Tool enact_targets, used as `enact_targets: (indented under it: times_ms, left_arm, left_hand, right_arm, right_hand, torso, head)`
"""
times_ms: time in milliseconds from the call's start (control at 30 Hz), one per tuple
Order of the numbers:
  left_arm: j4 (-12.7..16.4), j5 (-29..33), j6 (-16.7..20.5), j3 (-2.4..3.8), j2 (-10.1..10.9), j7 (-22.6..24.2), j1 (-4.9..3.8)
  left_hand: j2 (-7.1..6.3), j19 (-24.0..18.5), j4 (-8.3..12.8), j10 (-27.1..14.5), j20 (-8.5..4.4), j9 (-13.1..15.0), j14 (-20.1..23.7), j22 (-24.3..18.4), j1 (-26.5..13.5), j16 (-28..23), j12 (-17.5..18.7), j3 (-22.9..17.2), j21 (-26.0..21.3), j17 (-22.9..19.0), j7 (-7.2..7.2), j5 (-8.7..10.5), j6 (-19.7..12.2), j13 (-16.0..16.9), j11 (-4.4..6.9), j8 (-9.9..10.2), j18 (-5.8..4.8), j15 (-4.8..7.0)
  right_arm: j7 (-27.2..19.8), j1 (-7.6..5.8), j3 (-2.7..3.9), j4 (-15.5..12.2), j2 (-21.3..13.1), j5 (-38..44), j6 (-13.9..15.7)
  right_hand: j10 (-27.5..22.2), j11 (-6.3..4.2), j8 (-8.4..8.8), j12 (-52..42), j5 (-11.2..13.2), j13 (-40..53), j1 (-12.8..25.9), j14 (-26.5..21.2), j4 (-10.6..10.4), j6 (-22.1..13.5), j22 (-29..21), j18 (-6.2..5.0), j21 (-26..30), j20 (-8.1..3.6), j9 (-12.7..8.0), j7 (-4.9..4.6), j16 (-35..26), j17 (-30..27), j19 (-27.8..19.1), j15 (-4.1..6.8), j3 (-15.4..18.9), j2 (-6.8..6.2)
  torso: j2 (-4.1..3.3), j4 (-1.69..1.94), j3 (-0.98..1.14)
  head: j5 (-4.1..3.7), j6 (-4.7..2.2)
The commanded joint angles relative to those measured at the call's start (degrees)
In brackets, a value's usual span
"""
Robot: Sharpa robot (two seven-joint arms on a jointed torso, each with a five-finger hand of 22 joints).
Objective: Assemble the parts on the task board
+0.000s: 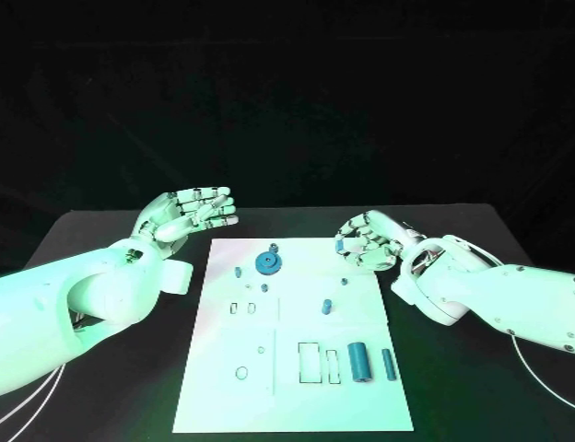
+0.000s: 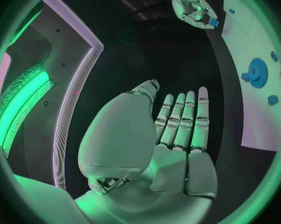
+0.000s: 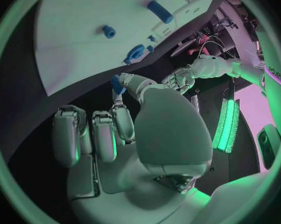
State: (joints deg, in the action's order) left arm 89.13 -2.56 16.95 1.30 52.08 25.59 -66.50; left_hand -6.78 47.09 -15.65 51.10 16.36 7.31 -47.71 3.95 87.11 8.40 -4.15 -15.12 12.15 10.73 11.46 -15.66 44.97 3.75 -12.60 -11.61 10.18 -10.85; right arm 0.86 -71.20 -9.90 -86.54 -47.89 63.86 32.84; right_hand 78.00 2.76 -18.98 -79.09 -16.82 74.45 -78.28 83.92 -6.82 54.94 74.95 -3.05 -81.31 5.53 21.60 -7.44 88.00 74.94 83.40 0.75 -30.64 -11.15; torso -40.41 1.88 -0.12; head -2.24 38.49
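Note:
The white task board point(image 1: 301, 378) lies in the middle of the table. A blue gear point(image 1: 270, 263) sits near its far end, also seen from the wrists point(image 2: 257, 73) point(image 3: 136, 52). A thick blue cylinder point(image 1: 358, 359) and a thin blue peg point(image 1: 389, 365) lie at the near right. My right hand point(image 1: 371, 241) hovers over the board's far right corner and pinches a small blue piece point(image 3: 117, 83) between thumb and fingertip. My left hand point(image 1: 194, 210) is raised beyond the board's far left corner, fingers straight, holding nothing.
A short blue peg point(image 1: 326, 306) lies mid-board and a small blue piece point(image 1: 239, 272) sits left of the gear. Empty slots and holes mark the board's near half. Black table surface runs along both sides of the board.

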Motion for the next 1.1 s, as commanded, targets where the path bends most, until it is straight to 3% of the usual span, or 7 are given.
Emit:
enact_targets:
  times_ms: [33,200,333,500,600,833,1100]
  left_arm:
    - [0.0,0.4,-1.0,-0.02,-0.3,0.0,-0.01]
    - [-0.3,0.5,-0.9,-0.13,-0.9,0.0,0.02]
    - [-0.7,0.5,-0.9,-0.25,-1.4,0.0,0.03]
    - [-1.0,0.6,-0.9,-0.33,-2.1,0.0,0.04]
    - [-1.0,0.8,-1.0,-0.35,-2.3,-0.1,0.04]
    - [-0.9,0.9,-1.0,-0.36,-2.7,-0.2,0.03]
    - [-0.9,0.9,-1.0,-0.36,-2.8,-0.2,0.03]
  left_hand:
    - [-0.47,-0.4,0.0,-0.2,0.07,0.0,0.3,0.0,-0.1,-0.2,0.2,-0.2,-0.3,0.1,3.41,0.35,-0.4,0.0,-0.01,-0.3,0.09,0.01]
    - [-0.44,-0.4,0.0,-0.1,0.06,0.0,0.2,0.0,0.0,-0.2,0.2,-0.3,-0.2,0.1,3.41,0.34,-0.4,0.0,0.01,-0.3,0.10,0.04]
    - [-0.44,-0.4,0.0,-0.1,0.06,0.0,0.2,0.0,0.0,-0.2,0.2,-0.3,-0.2,0.1,3.41,0.34,-0.4,0.0,0.01,-0.3,0.10,0.04]
    - [-0.41,-0.3,0.0,-0.1,0.05,0.0,0.1,0.0,0.0,-0.1,0.2,-0.4,-0.2,0.1,3.40,0.34,-0.3,0.0,0.03,-0.4,0.11,0.06]
    - [-0.41,-0.3,0.0,-0.1,0.05,0.0,0.1,0.0,0.0,-0.1,0.2,-0.4,-0.2,0.1,3.40,0.34,-0.3,0.0,0.03,-0.4,0.11,0.06]
    - [-0.41,-0.3,0.0,-0.1,0.05,0.0,0.1,0.0,0.0,-0.1,0.2,-0.4,-0.2,0.1,3.40,0.34,-0.3,0.0,0.03,-0.4,0.11,0.06]
    - [-0.40,-0.3,0.1,-0.1,0.05,0.1,0.1,0.0,0.0,-0.1,0.2,-0.4,-0.2,0.1,3.38,0.33,-0.3,0.0,0.04,-0.4,0.12,0.06]
  right_arm:
    - [3.3,-0.14,0.01,-1.1,1.6,2.2,1.8]
    - [5.2,-0.06,-0.01,-1.8,5.0,4.0,1.1]
    - [7.0,0.29,-0.02,-2.1,7.9,5.6,0.4]
    - [10.2,1.21,-0.02,-2.5,11.3,7.6,-1.4]
    - [12.1,1.65,-0.02,-2.7,12.7,8.9,-2.5]
    - [17.0,2.69,-0.03,-1.9,15.6,13.9,-5.0]
    - [18.9,4.36,-0.14,-0.9,17.8,16.4,-5.8]
  right_hand:
    - [0.3,0.03,-0.24,-0.2,-0.3,0.0,0.0,4.8,-0.1,0.3,7.5,0.48,-0.3,-0.24,0.4,0.02,0.2,9.7,0.1,0.30,-0.3,0.39]
    - [0.2,0.04,-0.36,-0.1,-0.2,-0.1,0.6,4.8,-0.2,0.1,7.5,0.48,-0.2,-0.32,0.5,0.00,0.1,9.5,0.1,0.34,-0.3,0.11]
    - [0.2,0.02,-0.45,-0.1,-0.2,-0.1,0.9,4.8,-0.3,0.0,7.6,0.50,-0.3,-0.35,0.5,0.02,0.1,9.5,0.2,0.36,-0.3,-0.14]
    - [0.3,-0.03,-0.57,-0.1,-0.2,-0.1,0.9,4.8,-0.2,0.1,7.6,0.51,-0.3,-0.38,0.6,0.09,0.1,9.4,0.2,0.39,-0.4,0.00]
    - [0.4,-0.07,-0.62,-0.2,-0.3,0.0,0.8,4.8,-0.1,0.0,7.5,0.48,-0.2,-0.40,0.6,0.12,0.1,9.4,0.1,0.42,-0.6,0.06]
    - [0.4,-0.07,-0.74,-0.2,-0.2,0.1,1.2,4.8,-0.2,-0.1,7.7,0.55,-0.4,-0.45,0.7,0.10,0.1,9.5,0.3,0.45,-0.7,0.24]
    - [0.5,-0.07,-0.76,-0.2,-0.2,0.1,1.2,4.8,-0.2,-0.1,7.7,0.54,-0.4,-0.46,0.7,0.10,0.1,9.4,0.3,0.45,-0.7,0.22]
  torso:
    - [0.41,0.01,-0.16]
    - [0.79,0.19,-0.34]
    - [1.03,0.30,-0.44]
    - [1.07,0.53,-0.57]
    - [0.96,0.51,-0.47]
    - [0.96,0.34,-0.48]
    - [0.97,0.35,-0.36]
  head:
    - [1.14,0.19]
    - [2.10,0.93]
    - [3.89,1.56]
    - [4.74,2.08]
    - [5.31,2.44]
    - [7.45,2.97]
    - [7.89,3.48]
